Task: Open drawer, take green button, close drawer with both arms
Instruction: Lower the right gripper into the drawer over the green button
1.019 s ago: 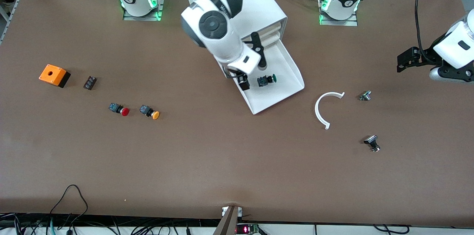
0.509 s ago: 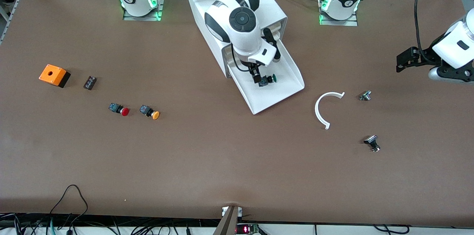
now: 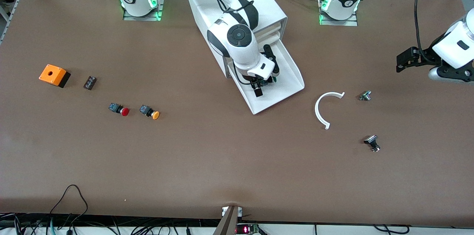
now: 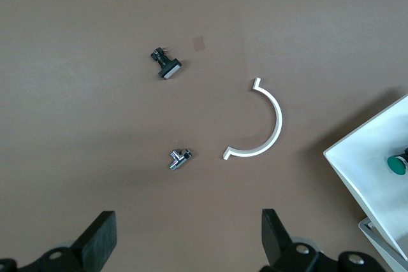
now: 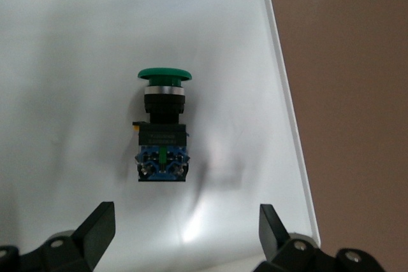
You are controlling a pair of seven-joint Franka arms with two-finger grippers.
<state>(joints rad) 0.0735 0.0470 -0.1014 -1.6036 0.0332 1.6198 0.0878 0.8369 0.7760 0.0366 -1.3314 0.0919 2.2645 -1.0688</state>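
The drawer (image 3: 285,92) stands pulled out of the white cabinet (image 3: 268,5), its tray floor (image 5: 64,62) bare apart from the button. The button (image 5: 162,125), green cap and dark blue-black body, lies on its side in the tray. My right gripper (image 5: 185,227) hangs open just over it, one finger on each side and clear of it. In the front view the right gripper (image 3: 263,74) hides most of the button (image 3: 268,80). My left gripper (image 3: 404,61) waits open over bare table at the left arm's end. The left wrist view also shows the drawer's corner (image 4: 376,151) and the green cap (image 4: 396,165).
A white C-shaped piece (image 3: 321,109), a small metal part (image 3: 365,96) and a black part (image 3: 372,142) lie toward the left arm's end. A red-capped button (image 3: 120,110), an orange-capped button (image 3: 150,112), a small black block (image 3: 90,82) and an orange box (image 3: 54,75) lie toward the right arm's end.
My right gripper has swung over the drawer from beside the button to above it and come down closer. The left arm has barely moved.
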